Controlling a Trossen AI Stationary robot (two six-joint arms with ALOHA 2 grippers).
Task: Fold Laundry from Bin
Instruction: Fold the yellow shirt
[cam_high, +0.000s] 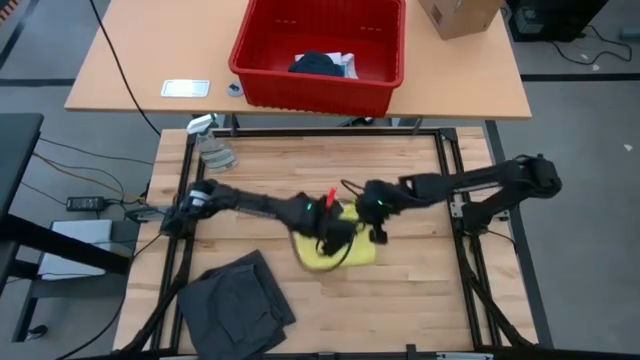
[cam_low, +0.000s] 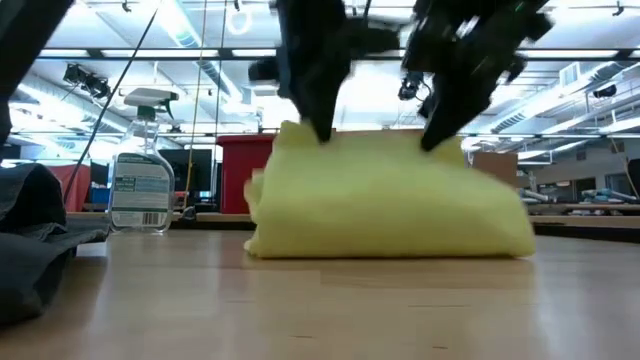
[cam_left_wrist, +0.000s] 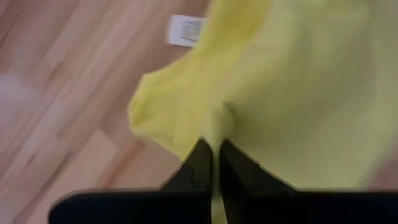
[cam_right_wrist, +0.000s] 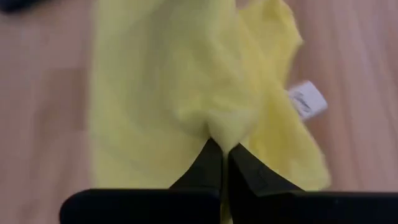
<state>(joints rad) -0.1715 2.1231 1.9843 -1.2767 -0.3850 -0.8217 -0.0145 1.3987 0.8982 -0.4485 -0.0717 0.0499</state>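
Cloth, soft and bright yellow, lies partly folded in a fairly neat rectangle near the middle of the butcher-block table (cam_high: 420, 290), whose top is made of pale wooden strips inside a dark metal frame. This yellow garment (cam_low: 390, 200) carries one small white label (cam_right_wrist: 308, 99) at its edge. Both dark two-finger grippers pinch it from above: the left gripper (cam_left_wrist: 214, 155) has its fingers pressed together on a tuck of the fabric, and the right gripper (cam_right_wrist: 224, 149) is likewise clamped tight on a raised fold just beside it, so the cloth peaks at two points in the low view.

One dark grey garment (cam_high: 235, 305), matte and creased, lies folded in layers at the table's near-left corner. One clear plastic spray bottle (cam_low: 142, 180) with a printed label stands upright at the far-left corner.

Beyond the far edge, on a separate smooth tan table, sits one red bin (cam_high: 320, 55), rectangular, with ribbed plastic sides and a thick rim; inside it rest a dark blue piece (cam_high: 315, 63) and a white piece (cam_high: 346, 66) of laundry. One brown cardboard box (cam_high: 458, 15) stands to the bin's right.
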